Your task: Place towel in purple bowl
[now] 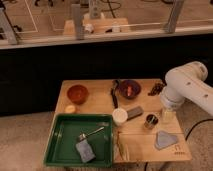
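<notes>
The towel, a pale grey-blue folded cloth, lies on the wooden table near its front right corner. The purple bowl stands at the back middle of the table with something reddish inside. My white arm comes in from the right. My gripper hangs below it over the table's right side, just behind the towel and well to the right of and in front of the purple bowl.
A green tray at the front left holds a blue-grey pad and a spoon. An orange-brown bowl, a white cup, a dark block, a metal can and a black utensil stand on the table.
</notes>
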You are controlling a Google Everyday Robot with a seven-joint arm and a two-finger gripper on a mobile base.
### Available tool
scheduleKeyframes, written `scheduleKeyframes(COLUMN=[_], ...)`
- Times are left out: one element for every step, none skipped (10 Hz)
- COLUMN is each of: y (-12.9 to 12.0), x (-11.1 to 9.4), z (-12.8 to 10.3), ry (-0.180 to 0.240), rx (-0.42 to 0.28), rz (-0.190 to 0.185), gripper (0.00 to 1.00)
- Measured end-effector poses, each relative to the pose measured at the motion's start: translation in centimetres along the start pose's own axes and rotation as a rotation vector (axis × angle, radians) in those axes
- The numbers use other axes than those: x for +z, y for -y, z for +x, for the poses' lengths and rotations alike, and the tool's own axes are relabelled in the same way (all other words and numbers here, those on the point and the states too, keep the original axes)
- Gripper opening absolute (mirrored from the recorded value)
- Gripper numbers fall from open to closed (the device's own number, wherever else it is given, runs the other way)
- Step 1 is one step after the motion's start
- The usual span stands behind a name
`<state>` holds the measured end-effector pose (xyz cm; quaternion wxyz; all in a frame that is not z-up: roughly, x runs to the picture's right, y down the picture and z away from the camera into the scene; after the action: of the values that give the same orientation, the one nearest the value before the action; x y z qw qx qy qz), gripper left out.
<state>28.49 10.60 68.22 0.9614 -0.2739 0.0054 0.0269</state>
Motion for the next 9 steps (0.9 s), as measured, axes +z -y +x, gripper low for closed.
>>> scheduleKeyframes(y=[-0.3,-1.1,-1.7,-1.9,-2.6,-3.4,-4.3,-4.9,-5.8], x=[-0.2,-0.6,-0.6,-0.4,0.0,0.7,1.9,3.2,4.8], z=[0.3,0.4,0.5,0.6,0.6,0.9,1.1,1.0,1.3], ry=[0.031,0.082,0.11,0.126,0.144,0.152,0.15,0.149,0.145], rx=[-0.003,-0.016,-0.024,-0.032,-0.045,-0.05,-0.058,-0.07,-0.076], rz=[0.016,0.042,0.056,0.068,0.081,0.088,0.09,0.085,0.075], gripper=[0.8,0.8,0.8,0.8,0.8,0.8,0.8,0.8,0.8])
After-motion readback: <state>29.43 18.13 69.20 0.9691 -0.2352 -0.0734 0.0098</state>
